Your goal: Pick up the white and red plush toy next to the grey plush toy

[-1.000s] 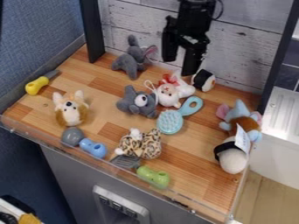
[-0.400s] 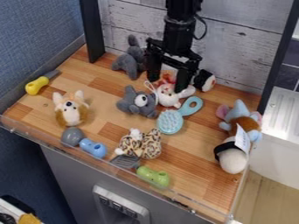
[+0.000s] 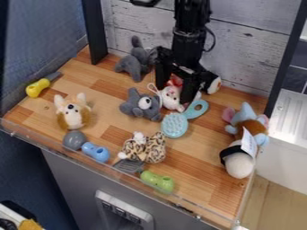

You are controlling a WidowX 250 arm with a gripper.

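Note:
At the back middle of the table, the black gripper [image 3: 174,92] hangs low with its fingers apart. A white plush with a red bow [image 3: 171,98] lies between and below them, partly hidden by the fingers. In front of the plush are a grey plush with big eyes [image 3: 140,105] and a turquoise brush [image 3: 175,125], whose handle comes close to the right finger. Behind the gripper at right is a black and white plush [image 3: 213,84], partly covered. A grey long-eared plush [image 3: 136,62] sits behind to the left.
Left are a yellow-handled tool [image 3: 37,87] and a corgi plush [image 3: 73,112]. Toward the front lie a grey and blue toy [image 3: 96,152], a leopard-print plush [image 3: 153,150] and a green-handled spatula [image 3: 158,181]. At right are an elephant plush [image 3: 244,121] and a cream plush [image 3: 239,164].
The gripper has come down and to the left onto the white plush, and over the last half second has dropped slightly lower around it. The other toys have stayed put.

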